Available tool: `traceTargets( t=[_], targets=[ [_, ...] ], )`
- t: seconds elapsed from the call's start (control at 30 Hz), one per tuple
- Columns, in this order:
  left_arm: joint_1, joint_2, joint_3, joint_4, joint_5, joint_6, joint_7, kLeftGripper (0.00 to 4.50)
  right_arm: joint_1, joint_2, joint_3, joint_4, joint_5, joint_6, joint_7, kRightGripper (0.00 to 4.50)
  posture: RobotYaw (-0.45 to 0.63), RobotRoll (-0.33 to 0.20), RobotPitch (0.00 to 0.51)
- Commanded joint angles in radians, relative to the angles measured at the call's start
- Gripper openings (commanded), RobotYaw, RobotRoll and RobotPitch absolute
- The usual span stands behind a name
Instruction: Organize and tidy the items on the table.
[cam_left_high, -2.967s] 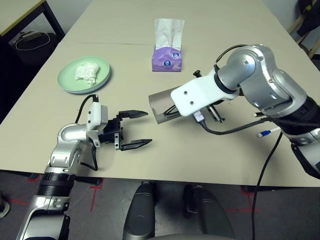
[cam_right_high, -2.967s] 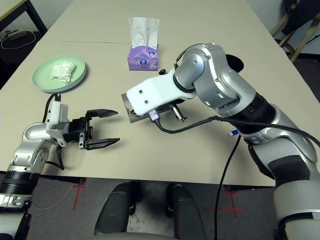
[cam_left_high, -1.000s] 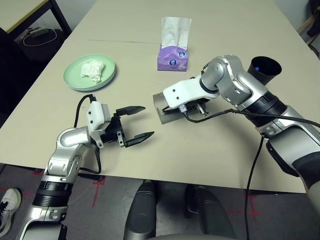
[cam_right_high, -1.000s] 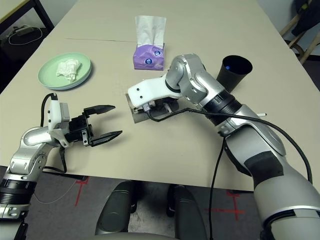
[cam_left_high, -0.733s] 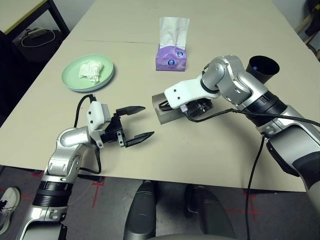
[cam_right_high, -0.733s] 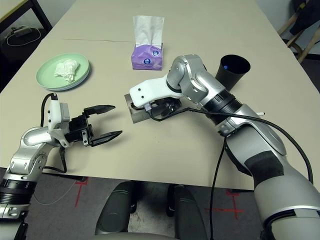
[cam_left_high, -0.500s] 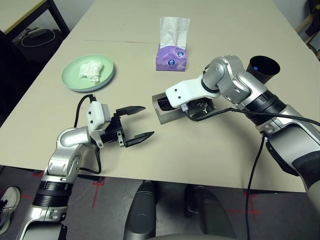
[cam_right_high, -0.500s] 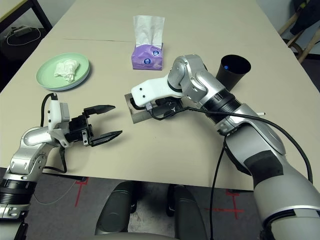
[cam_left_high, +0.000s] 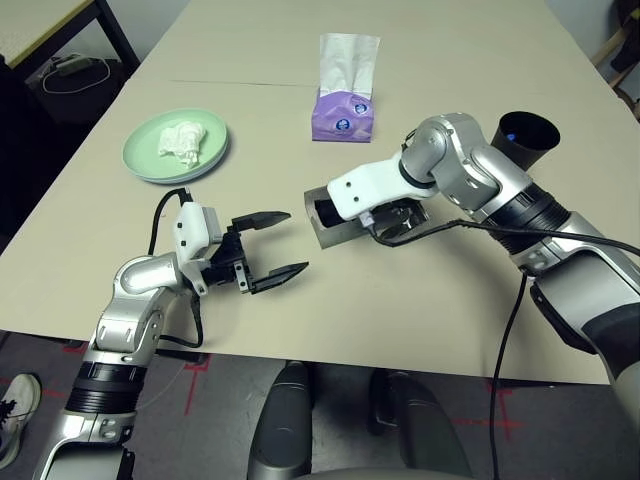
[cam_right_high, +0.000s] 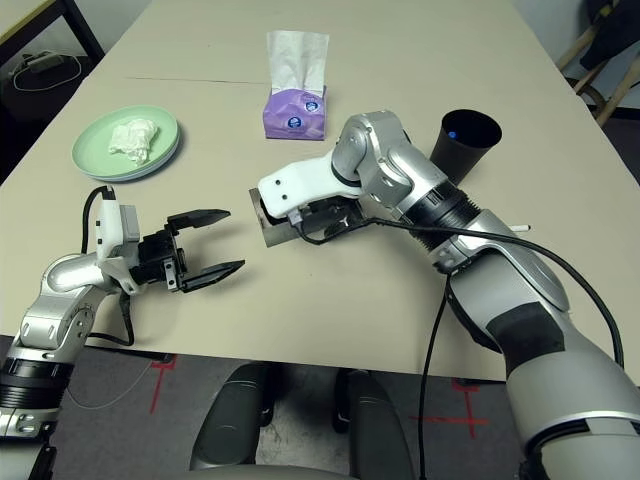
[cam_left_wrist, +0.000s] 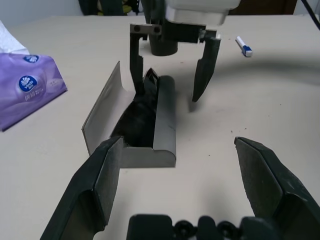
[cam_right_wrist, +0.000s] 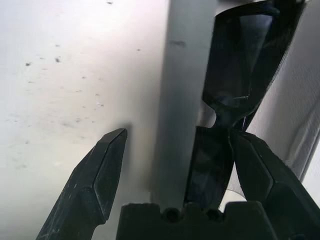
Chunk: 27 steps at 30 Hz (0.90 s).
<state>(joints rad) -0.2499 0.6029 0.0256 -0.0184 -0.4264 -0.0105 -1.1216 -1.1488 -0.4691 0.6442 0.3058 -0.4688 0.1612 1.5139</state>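
Grey glasses case (cam_left_wrist: 150, 125) lies open, black sunglasses (cam_left_wrist: 140, 112) inside it.

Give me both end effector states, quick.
Left end effector: open, holding nothing.
Right end effector: open, straddling the grey oblong glasses case wall beside the black sunglasses.

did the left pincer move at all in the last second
No. The left pincer sits open at the same spot between the green plate and the glasses case, matching its earlier place against both.
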Motion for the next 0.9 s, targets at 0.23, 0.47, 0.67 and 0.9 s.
traceTargets(
  t=[0.23,0.47,0.67,0.9],
  targets=[
    [-0.029,-0.005,-0.012,0.036,0.013,-0.012,-0.013,4.5,0.004,-0.018,-0.012,-0.006,-0.018,0.019,-0.029,4.46,0.28,0.0,0.181],
    [-0.036,0.002,-0.01,0.048,0.008,-0.011,-0.029,4.5,-0.03,0.003,-0.049,0.045,-0.021,0.061,-0.115,4.46,0.26,0.0,0.181],
    [-0.041,0.01,-0.004,0.057,0.005,-0.005,-0.04,4.5,-0.046,0.008,-0.105,0.001,0.018,0.124,-0.126,4.46,0.25,0.0,0.173],
    [-0.093,0.005,0.005,0.126,0.011,-0.013,-0.038,4.5,-0.003,-0.074,-0.279,-0.2,0.179,0.388,-0.059,4.46,0.22,0.0,0.154]
  ],
)
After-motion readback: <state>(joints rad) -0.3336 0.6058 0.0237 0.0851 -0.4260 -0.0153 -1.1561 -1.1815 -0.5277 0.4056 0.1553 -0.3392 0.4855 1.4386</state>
